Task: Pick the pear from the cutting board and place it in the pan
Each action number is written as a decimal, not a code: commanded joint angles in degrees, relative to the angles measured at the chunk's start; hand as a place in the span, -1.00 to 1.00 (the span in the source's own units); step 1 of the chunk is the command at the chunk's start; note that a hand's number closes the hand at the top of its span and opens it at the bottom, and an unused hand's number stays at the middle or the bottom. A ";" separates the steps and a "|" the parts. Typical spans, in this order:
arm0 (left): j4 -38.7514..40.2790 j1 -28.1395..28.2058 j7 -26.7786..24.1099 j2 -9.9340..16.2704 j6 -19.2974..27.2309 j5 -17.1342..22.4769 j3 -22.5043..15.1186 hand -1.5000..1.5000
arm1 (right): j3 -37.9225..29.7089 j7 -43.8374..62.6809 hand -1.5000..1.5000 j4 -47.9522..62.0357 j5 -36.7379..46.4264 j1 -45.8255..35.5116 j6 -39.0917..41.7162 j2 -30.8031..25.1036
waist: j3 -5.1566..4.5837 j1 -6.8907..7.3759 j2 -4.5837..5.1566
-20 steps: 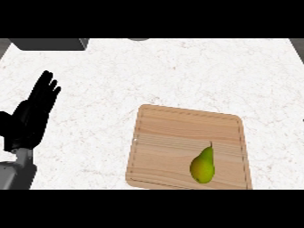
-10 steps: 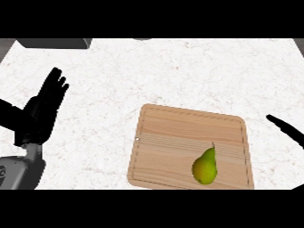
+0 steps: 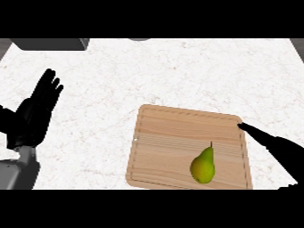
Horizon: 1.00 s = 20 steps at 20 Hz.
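A yellow-green pear (image 3: 203,165) lies on the wooden cutting board (image 3: 174,133), near the board's lower right part, stem pointing away from me. My right hand (image 3: 285,151) comes in from the lower right with straight fingers; its fingertips (image 3: 245,127) reach the board's right edge, apart from the pear. My left hand (image 3: 32,113) rests open at the left, fingers up, well away from the board. No pan shows clearly in view.
The white marbled counter (image 3: 167,75) spreads around the board. A grey box-like object (image 3: 49,43) sits at the far left edge, and a small grey round thing (image 3: 139,39) peeks in at the far middle.
My right hand has come further in from the right edge toward the cutting board. The left hand has shifted slightly up. The pear has not moved.
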 commanded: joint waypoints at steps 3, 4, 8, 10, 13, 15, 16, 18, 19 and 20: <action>-3.07 3.73 -0.33 -1.57 -0.24 -1.11 -0.25 0.00 | 1.91 6.59 -1.00 -1.56 6.67 -1.73 4.30 0.85 | 0.02 -0.24 -0.10; 0.01 1.20 -1.05 -1.74 -0.39 -1.99 -0.05 0.00 | 0.50 12.06 -1.00 -5.08 3.22 -4.63 7.28 0.58 | 0.00 -0.40 -0.06; 2.12 -1.37 0.49 -1.98 -1.73 -2.33 2.16 0.00 | 3.01 12.73 -1.00 -4.60 11.19 -3.05 6.02 8.73 | 0.03 -0.59 -0.05; -4.05 1.87 3.11 -1.69 -2.29 -1.78 1.66 0.00 | 3.60 14.31 -1.00 -0.33 11.31 -8.59 7.45 13.10 | 0.03 -0.11 -0.05; -1.40 4.18 -1.13 -2.00 -4.71 -1.47 3.60 0.00 | 2.48 12.70 -1.00 4.92 12.24 -11.90 9.34 16.14 | 0.02 0.00 0.02; -2.32 1.77 1.25 -2.15 -3.51 -1.97 3.56 0.00 | 8.08 13.05 -1.00 5.63 18.46 -7.68 6.03 18.57 | 0.04 -0.18 0.00; 0.52 0.16 0.62 0.00 -6.23 0.37 7.10 0.00 | 3.61 12.31 -1.00 6.90 14.58 -8.84 9.70 16.64 | 0.03 -0.29 0.03; 0.30 -0.29 1.51 -2.81 -3.05 -3.44 3.60 0.00 | 7.70 20.89 -1.00 5.88 17.91 -12.23 8.49 22.55 | 0.01 -0.23 -0.01; 1.81 1.03 -1.02 -3.49 -4.48 -3.09 4.03 0.00 | 5.05 21.23 -1.00 4.73 16.26 -11.76 10.63 21.68 | 0.01 -0.36 -0.02; -0.94 -0.88 3.30 -1.25 -4.58 -2.80 4.99 0.00 | 4.72 18.77 -1.00 4.47 16.69 -8.06 9.82 20.29 | 0.03 -0.48 -0.06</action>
